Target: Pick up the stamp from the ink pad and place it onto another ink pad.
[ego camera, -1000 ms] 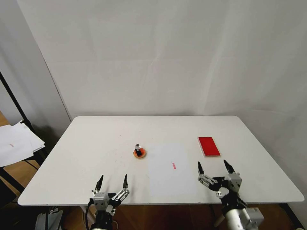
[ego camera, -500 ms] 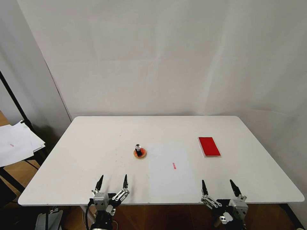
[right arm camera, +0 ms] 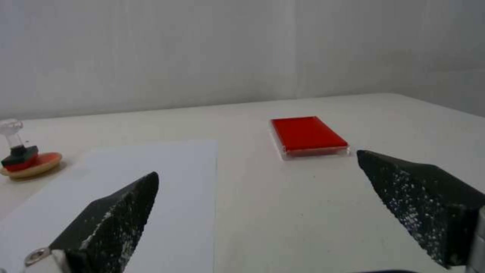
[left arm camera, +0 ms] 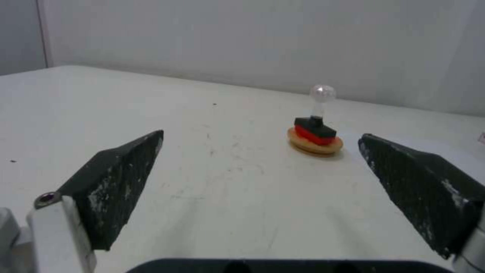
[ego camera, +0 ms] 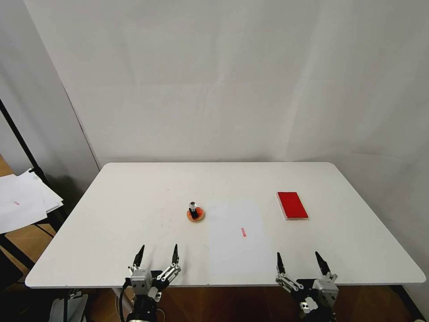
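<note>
Grippers sit low at the near edge of the white table (ego camera: 134, 197), both with fingers spread wide and nothing between them. The right gripper (ego camera: 300, 263) hangs just over the near rim on the right side, its two dark pointed fingertips (right arm camera: 108, 216) aimed across the tabletop toward the far wall. The left gripper (ego camera: 157, 256) rests at the near edge on the left, equally open and empty, its black fingertips (left arm camera: 124, 167) pointing forward.

Out beyond the left gripper, near the middle of the table, the stamp (ego camera: 193, 209) stands upright — black base down, clear round knob up — on the small round ink pad (ego camera: 195, 215) with its orange-red centre and tan rim. From the left wrist view the stamp (left arm camera: 316, 121) sits squarely on that round pad (left arm camera: 315, 143).

Just right of the round pad lies a white sheet of paper (ego camera: 237, 241) bearing a small red mark (ego camera: 243, 231). Farther right, well apart from the stamp, the flat red rectangular ink pad (ego camera: 292, 205) lies with nothing on it — the right wrist view shows its thin pale edge (right arm camera: 308, 136)
</note>
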